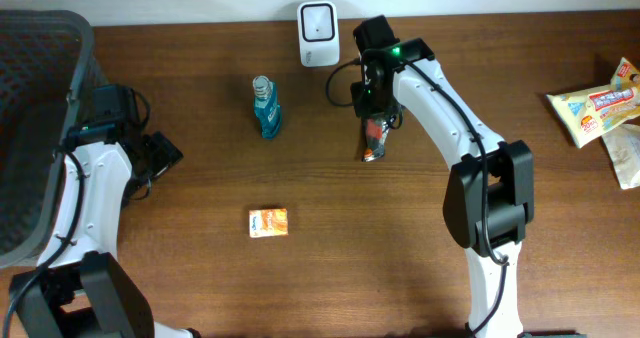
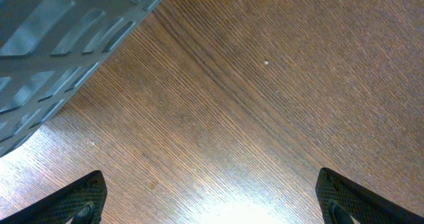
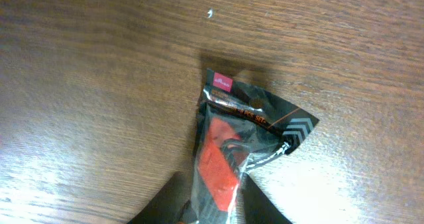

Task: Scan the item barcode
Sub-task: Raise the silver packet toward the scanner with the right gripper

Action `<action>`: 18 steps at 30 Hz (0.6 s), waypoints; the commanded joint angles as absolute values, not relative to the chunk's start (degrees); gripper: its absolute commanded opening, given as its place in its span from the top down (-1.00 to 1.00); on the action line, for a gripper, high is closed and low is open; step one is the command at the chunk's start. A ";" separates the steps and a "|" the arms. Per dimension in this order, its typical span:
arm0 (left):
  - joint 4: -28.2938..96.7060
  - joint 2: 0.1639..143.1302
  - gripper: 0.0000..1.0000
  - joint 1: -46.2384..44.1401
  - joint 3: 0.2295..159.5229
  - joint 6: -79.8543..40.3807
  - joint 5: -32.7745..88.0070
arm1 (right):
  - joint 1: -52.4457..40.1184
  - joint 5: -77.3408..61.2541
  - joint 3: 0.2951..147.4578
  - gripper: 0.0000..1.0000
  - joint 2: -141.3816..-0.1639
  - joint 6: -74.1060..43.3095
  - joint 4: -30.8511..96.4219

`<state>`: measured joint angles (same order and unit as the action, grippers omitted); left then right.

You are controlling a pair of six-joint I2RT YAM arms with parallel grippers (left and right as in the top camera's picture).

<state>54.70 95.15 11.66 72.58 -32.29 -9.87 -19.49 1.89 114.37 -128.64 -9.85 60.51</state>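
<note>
Packet [image 1: 373,143] is at the partly open right gripper [image 1: 374,125], at the far middle of the table [image 1: 400,258]; whether it touches the table cannot be told.
Its long axis is laid from 12 to 6 o'clock. The scanner [image 1: 318,22] is found near, at 11 o'clock. The left gripper [image 2: 212,207], spread wide and empty, is seen well apart at 9 o'clock.

- The bench [image 1: 200,278] is dark brown wood with a fine grain running across it.
- A white scanner [image 1: 318,21] stands at the back edge, near the middle.
- A teal bottle [image 1: 265,106] stands upright, left of the scanner and nearer the front.
- A small orange box [image 1: 268,222] lies flat, well in front of the bottle.
- A dark mesh basket [image 1: 40,128] takes up the left end.
- A yellow snack bag [image 1: 595,108] and a pale packet [image 1: 625,156] lie at the right edge.
- A black and red packet [image 1: 373,138] is at the right gripper [image 3: 213,201]; whether it touches the bench cannot be told.
</note>
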 commanded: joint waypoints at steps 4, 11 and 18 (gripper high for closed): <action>54.81 95.68 -0.98 12.16 72.18 -32.56 -9.89 | -19.88 2.17 110.17 -0.22 -130.87 -15.42 62.76; 54.81 95.68 -0.98 12.16 72.18 -32.58 -9.89 | -19.86 3.73 102.32 -0.22 -131.98 -17.06 56.40; 54.81 95.68 -0.98 12.16 72.18 -32.58 -9.89 | -19.86 3.88 101.54 0.38 -131.98 -17.06 54.13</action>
